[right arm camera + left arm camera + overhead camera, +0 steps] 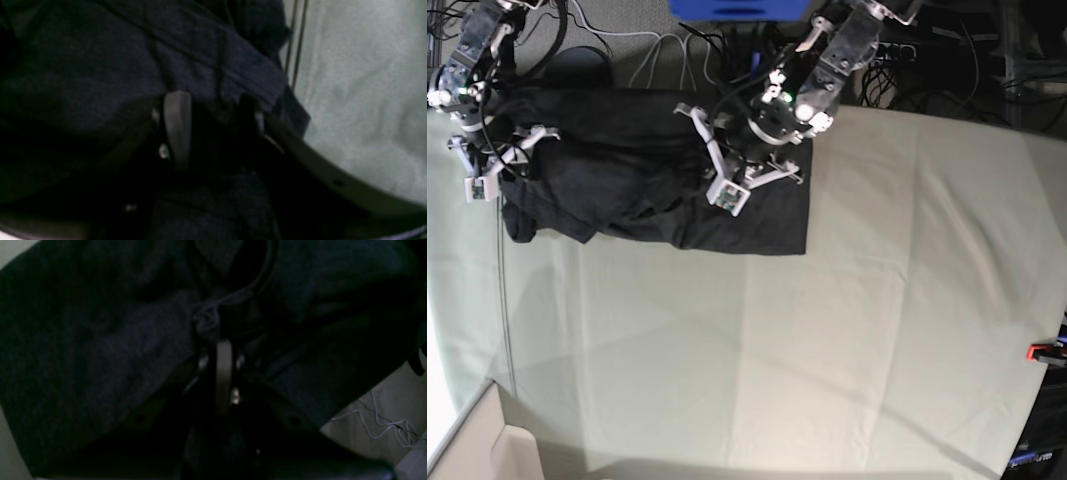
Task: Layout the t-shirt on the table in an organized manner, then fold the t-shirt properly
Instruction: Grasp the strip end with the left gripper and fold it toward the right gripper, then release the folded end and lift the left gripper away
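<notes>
The charcoal-black t-shirt [647, 190] lies crumpled at the far left of the pale grey-green table [877, 300], print hidden. My left gripper [727, 180] is over the shirt's right part. In the left wrist view it [222, 340] is shut on a small bunch of the shirt's fabric [100, 340]. My right gripper [489, 170] is at the shirt's left edge. In the right wrist view it [213, 100] has its fingers [176, 123] apart, with a hemmed fold of shirt [100, 66] lying across the tips and bare table [360, 100] to the right.
A red clamp [1039, 351] sits at the table's right edge. Cables [667, 50] and a blue box [737, 8] lie beyond the far edge. A thin cord [505, 300] runs along the table's left side.
</notes>
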Controlling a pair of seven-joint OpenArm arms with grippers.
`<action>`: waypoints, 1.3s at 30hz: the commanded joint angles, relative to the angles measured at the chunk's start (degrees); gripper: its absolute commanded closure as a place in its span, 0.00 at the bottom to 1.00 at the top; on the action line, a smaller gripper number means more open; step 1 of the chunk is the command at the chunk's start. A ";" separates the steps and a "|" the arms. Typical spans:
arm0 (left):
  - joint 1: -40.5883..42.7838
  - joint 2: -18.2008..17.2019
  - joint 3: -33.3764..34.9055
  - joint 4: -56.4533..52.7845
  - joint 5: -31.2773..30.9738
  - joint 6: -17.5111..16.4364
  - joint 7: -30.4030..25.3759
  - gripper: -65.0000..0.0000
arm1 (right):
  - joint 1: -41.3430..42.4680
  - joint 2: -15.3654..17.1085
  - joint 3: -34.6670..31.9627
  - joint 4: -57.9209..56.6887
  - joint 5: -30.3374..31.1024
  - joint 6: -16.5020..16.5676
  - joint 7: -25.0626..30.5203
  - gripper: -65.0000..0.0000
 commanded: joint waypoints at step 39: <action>-3.69 -10.77 14.72 16.70 -0.40 0.28 -1.11 0.43 | 0.68 -0.92 6.29 2.09 0.84 -0.05 1.18 0.50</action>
